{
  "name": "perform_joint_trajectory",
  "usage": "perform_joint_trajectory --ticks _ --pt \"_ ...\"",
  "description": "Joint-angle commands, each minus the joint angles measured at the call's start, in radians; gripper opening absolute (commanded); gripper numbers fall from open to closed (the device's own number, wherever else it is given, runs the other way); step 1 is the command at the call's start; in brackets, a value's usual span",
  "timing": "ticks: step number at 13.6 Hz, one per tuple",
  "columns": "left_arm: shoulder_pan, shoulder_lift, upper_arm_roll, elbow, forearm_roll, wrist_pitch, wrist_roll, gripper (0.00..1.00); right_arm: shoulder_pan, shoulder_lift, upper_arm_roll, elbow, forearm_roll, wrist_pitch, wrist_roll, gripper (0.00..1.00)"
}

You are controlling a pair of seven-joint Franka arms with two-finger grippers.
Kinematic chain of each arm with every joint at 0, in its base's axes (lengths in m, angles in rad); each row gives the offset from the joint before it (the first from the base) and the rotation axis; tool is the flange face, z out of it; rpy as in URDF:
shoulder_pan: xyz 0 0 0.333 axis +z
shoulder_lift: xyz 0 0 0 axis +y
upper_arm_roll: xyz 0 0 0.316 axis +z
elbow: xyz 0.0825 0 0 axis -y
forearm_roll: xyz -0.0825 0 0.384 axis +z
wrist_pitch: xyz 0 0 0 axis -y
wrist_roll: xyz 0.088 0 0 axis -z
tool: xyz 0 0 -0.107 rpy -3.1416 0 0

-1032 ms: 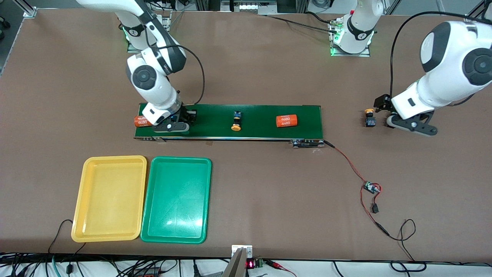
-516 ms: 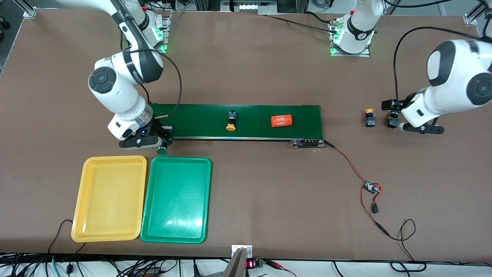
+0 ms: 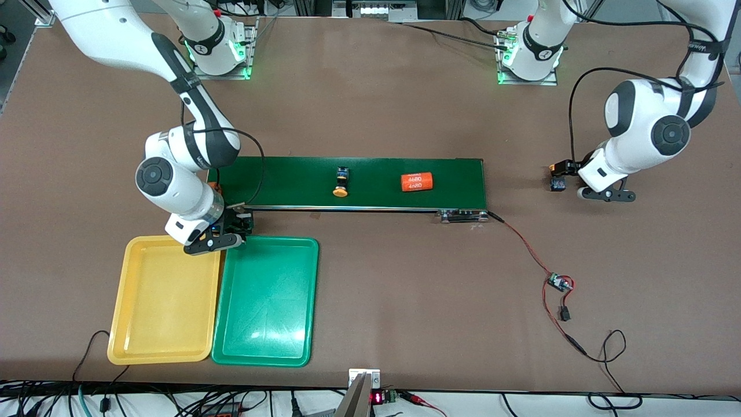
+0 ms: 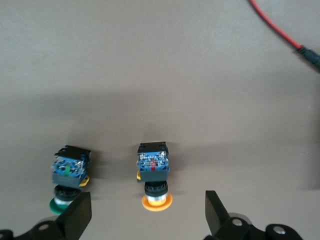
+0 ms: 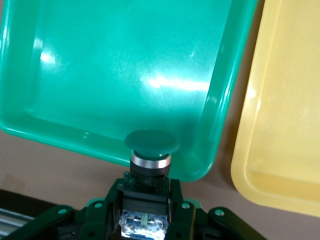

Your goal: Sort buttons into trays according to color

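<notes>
R gripper (image 5: pixel 145 210) clamped on green-cap button (image 5: pixel 151 142), over the rim of the green tray (image 3: pixel 307 301) at the corner nearest the conveyor belt (image 3: pixel 451 174); only R wrist cam shows the cap, front cam hides it. Yellow tray (image 3: pixel 118 324) sits beside the green tray. L gripper (image 4: pixel 145 217) wide open, holding nothing, over two buttons off the belt's end: yellow-cap button (image 4: pixel 154 167) and second green-cap button (image 4: pixel 70 175). Front cam shows just one there. On belt: another yellow-cap button (image 3: pixel 341 182), orange cylinder (image 3: pixel 417 182). Brown desk (image 3: pixel 405 301), red wire (image 3: pixel 524 243) from belt.
</notes>
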Motion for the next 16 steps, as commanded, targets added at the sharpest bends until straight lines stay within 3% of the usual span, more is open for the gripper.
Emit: perform_joint_trajectory --ticks 1,4,6,7,10,11,12,14,15,16 --pt "-0.007 0.071 0.009 0.002 -0.011 0.071 -0.003 1.00 0.009 0.035 -0.002 0.079 -0.008 -0.013 -0.014 0.12" --pt "-0.007 0.134 0.009 -0.007 -0.010 0.129 -0.002 0.98 0.011 0.066 -0.002 0.143 -0.005 -0.013 -0.019 0.12" --pt "-0.007 0.151 0.011 -0.015 -0.010 0.132 -0.002 0.89 0.014 0.098 -0.002 0.185 -0.005 -0.011 -0.040 0.13" --pt "-0.007 0.158 0.011 -0.015 -0.010 0.132 -0.002 0.82 0.014 0.118 -0.002 0.197 -0.005 -0.010 -0.036 0.13" --pt "-0.007 0.163 0.009 -0.014 -0.011 0.131 -0.003 0.43 0.032 0.168 -0.009 0.226 -0.007 -0.010 -0.034 0.21" --pt "-0.006 0.161 0.011 -0.012 -0.011 0.129 -0.003 0.31 0.032 0.175 -0.014 0.226 -0.007 -0.010 -0.034 0.26" --pt "-0.006 0.155 0.009 -0.009 -0.011 0.123 -0.003 0.16 0.034 0.181 -0.017 0.226 -0.007 -0.008 -0.034 0.38" --pt "-0.006 0.123 0.009 0.000 -0.011 0.111 -0.012 0.10 0.032 0.187 -0.017 0.226 -0.007 -0.004 -0.033 0.63" --pt "-0.006 0.099 0.008 0.017 -0.010 0.074 -0.014 0.09 0.032 0.188 -0.019 0.226 -0.007 0.010 -0.034 0.73" --pt "-0.007 0.079 0.006 0.052 -0.010 0.010 -0.014 0.09 0.032 0.190 -0.019 0.226 -0.007 0.024 -0.034 0.76"
